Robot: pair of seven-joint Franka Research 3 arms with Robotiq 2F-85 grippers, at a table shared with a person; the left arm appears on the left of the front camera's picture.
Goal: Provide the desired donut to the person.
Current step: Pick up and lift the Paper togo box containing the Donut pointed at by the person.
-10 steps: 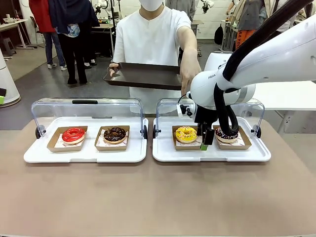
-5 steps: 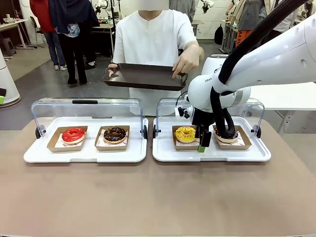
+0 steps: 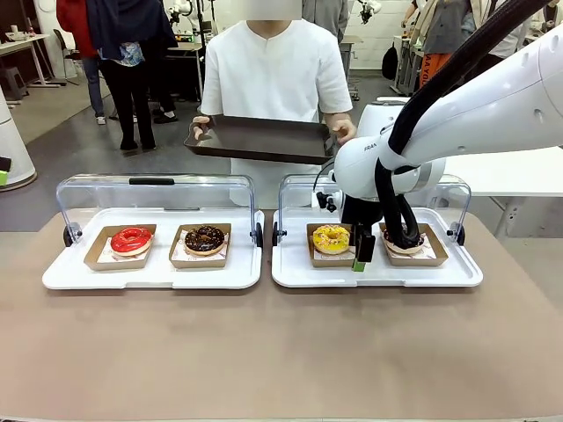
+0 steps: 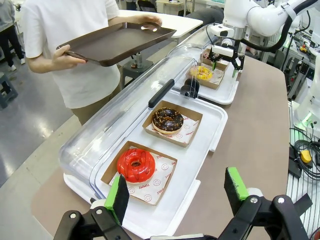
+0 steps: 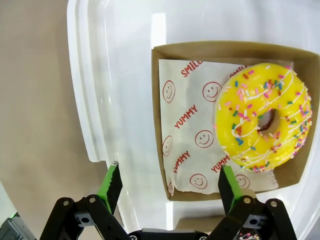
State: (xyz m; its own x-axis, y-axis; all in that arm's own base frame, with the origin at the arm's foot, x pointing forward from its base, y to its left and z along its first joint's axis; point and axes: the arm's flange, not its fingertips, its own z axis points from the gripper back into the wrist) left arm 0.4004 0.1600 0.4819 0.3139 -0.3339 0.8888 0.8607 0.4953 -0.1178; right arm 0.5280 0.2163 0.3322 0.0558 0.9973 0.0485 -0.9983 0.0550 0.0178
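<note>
A broad brown table carries 2 white plastic trays with clear hinged lids raised, one on the left and one on the right. Across it stands the person in a white short-sleeved shirt, gripping a dark brown rectangular serving tray with both hands. The right gripper hangs released and empty over the right tray, its jaws straddling a corner of the open cardboard box holding the yellow sprinkled ring donut. The left gripper is likewise spread and empty, well away from the red glazed donut. A chocolate donut lies beside that.
</note>
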